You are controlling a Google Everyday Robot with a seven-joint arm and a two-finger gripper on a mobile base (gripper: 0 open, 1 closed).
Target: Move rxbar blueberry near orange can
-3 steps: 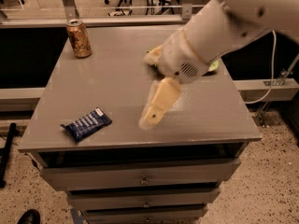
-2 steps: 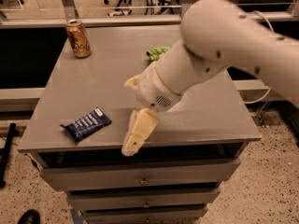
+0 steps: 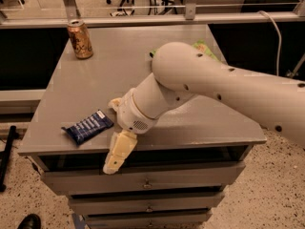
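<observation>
The rxbar blueberry [image 3: 88,126], a flat dark blue bar with white text, lies near the front left edge of the grey table [image 3: 100,75]. The orange can [image 3: 80,39] stands upright at the table's far left corner, well apart from the bar. My gripper [image 3: 112,128] hangs over the front edge just right of the bar, empty. It is open, with one cream finger [image 3: 119,152] pointing down past the table edge and the other finger [image 3: 114,102] above the tabletop. It does not touch the bar.
A green chip bag [image 3: 206,46] lies at the back right, mostly hidden behind my white arm [image 3: 214,87]. Drawers [image 3: 157,182] sit under the tabletop. A railing and office chairs stand behind the table.
My arm has swung left and toward the front edge, bringing the gripper from mid-table down close beside the blue bar. The bar and the can have not moved.
</observation>
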